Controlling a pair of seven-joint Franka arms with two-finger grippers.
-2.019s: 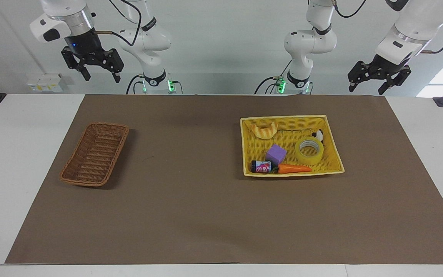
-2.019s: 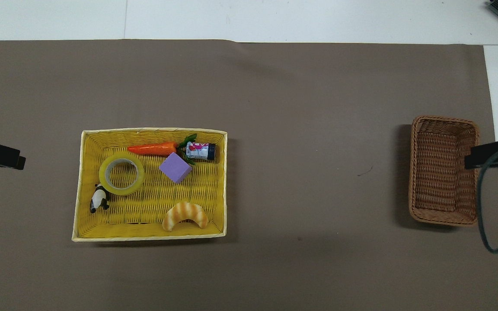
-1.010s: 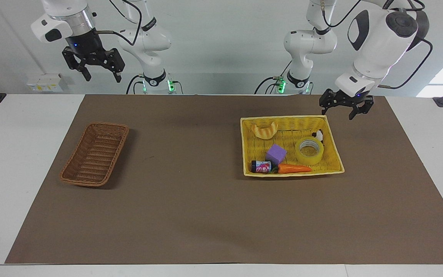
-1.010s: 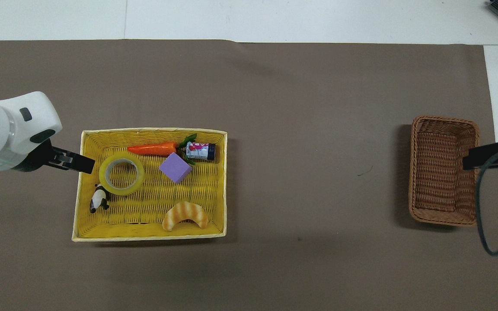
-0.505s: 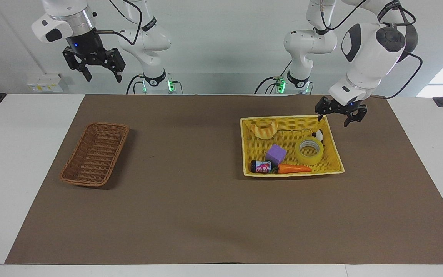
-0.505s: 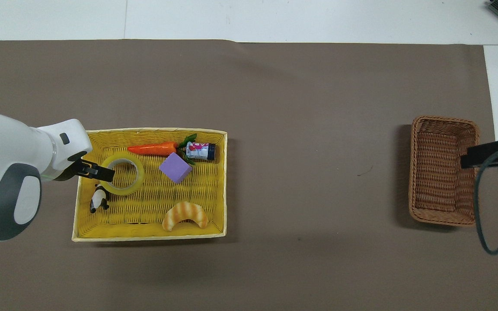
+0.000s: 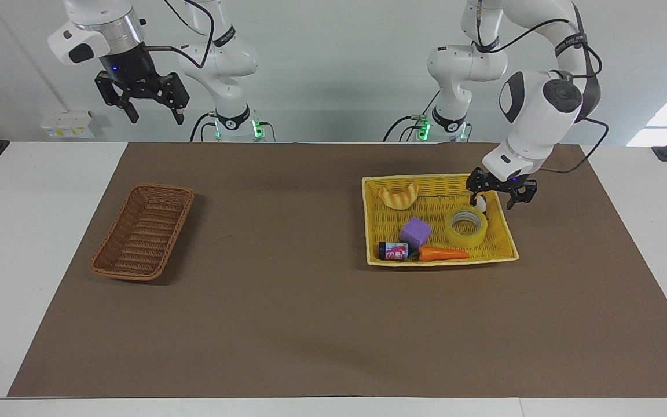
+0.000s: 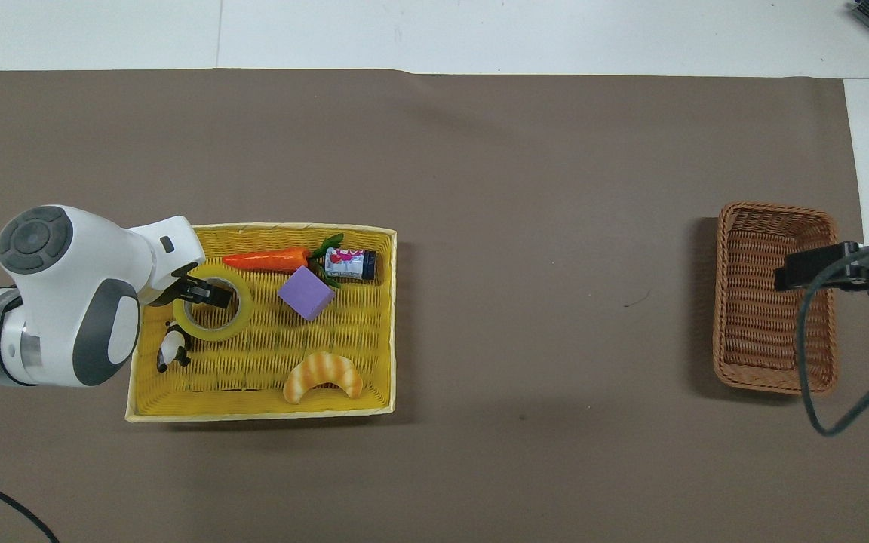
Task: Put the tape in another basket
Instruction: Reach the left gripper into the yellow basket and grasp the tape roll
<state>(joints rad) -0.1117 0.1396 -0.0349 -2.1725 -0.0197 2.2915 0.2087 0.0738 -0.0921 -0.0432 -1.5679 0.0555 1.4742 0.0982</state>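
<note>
The yellow tape roll (image 7: 466, 227) lies flat in the bright yellow basket (image 7: 440, 262), at the end toward the left arm. It also shows in the overhead view (image 8: 212, 308). My left gripper (image 7: 491, 200) is open and empty, low over that basket, over the edge of the tape and not touching it; it also shows from above (image 8: 204, 292). The brown wicker basket (image 7: 143, 230) stands empty at the right arm's end (image 8: 774, 294). My right gripper (image 7: 154, 113) is open and waits high over that end (image 8: 815, 268).
The yellow basket (image 8: 261, 412) also holds a purple cube (image 7: 415, 231), a carrot (image 7: 442, 253), a small can (image 7: 393, 251), a croissant (image 7: 398, 196) and a panda figure (image 7: 480, 204) beside the tape. A brown mat (image 7: 287, 313) covers the table.
My left arm has come down from its raised rest and moved in over the yellow basket, above the tape. My right gripper has shifted slightly over the wicker basket.
</note>
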